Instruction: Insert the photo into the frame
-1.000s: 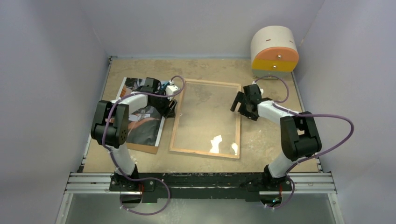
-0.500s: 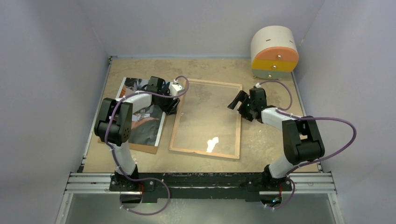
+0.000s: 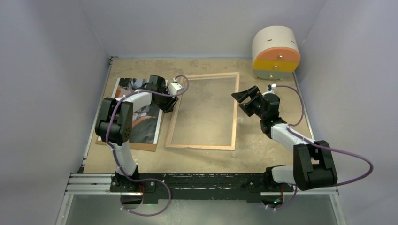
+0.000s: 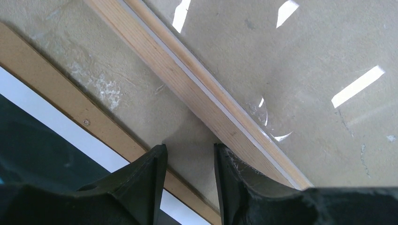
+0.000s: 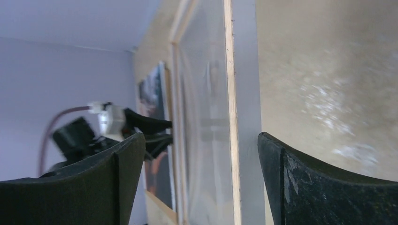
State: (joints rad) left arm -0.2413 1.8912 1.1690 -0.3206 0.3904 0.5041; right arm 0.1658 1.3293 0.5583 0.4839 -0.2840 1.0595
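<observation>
The frame [image 3: 233,117] is tilted mid-table, its right side raised, wood-coloured rear face up, glass pane in it. The photo [image 3: 146,125] lies to its left on a brown hardboard sheet [image 3: 126,145], partly hidden by my left arm. My left gripper [image 3: 170,107] sits low between the sheet and the frame's left rail. In the left wrist view this gripper [image 4: 187,154] is open over bare table, one finger at the frame rail [image 4: 187,89], the other over the hardboard [image 4: 56,89] by the photo's white border [image 4: 47,110]. My right gripper [image 3: 240,102] [image 5: 201,137] is wide open astride the frame's right rail [image 5: 232,93].
A round white drawer unit [image 3: 276,51] with orange and yellow fronts stands at the back right. Grey walls close in the table on three sides. A metal rail [image 3: 202,180] carrying both arm bases runs along the near edge.
The frame has slid left and turned, its left rail now close to the hardboard. My right arm has swung out to the right; its jaws narrowed slightly. The left jaws closed a little.
</observation>
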